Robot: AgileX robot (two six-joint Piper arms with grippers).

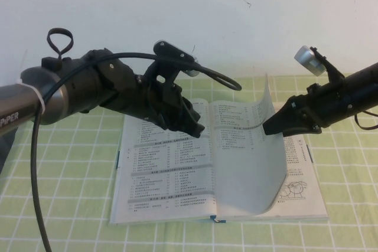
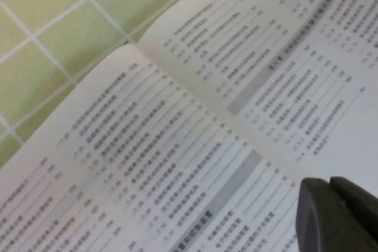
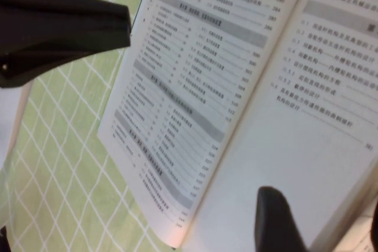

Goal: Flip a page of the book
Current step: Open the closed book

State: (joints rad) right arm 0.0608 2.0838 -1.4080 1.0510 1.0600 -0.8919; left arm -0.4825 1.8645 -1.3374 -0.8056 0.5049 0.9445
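Nearest me, the book (image 1: 218,169) lies open and flat on the green checked tablecloth (image 1: 59,205), its spine running near to far and its near edge showing a sliver of dark-blue cover. Printed contents lists fill the left-hand page.

Just beyond that, one page (image 1: 254,163) from the right-hand side stands lifted and curled, its free edge up and leaning toward the spine, so I judge the turn about half done. It stands that way because my right gripper (image 1: 273,126) reaches in from the right with its tip at the sheet's upper edge; its fingers are mostly open, and the contact itself is partly hidden.

Over the left-hand page, my left gripper (image 1: 198,129) hovers low near the spine; its fingers are shut, and it is clear of the paper. I take it to be coming in to help bring the sheet over.

Farthest back is the plain white wall (image 1: 177,4).
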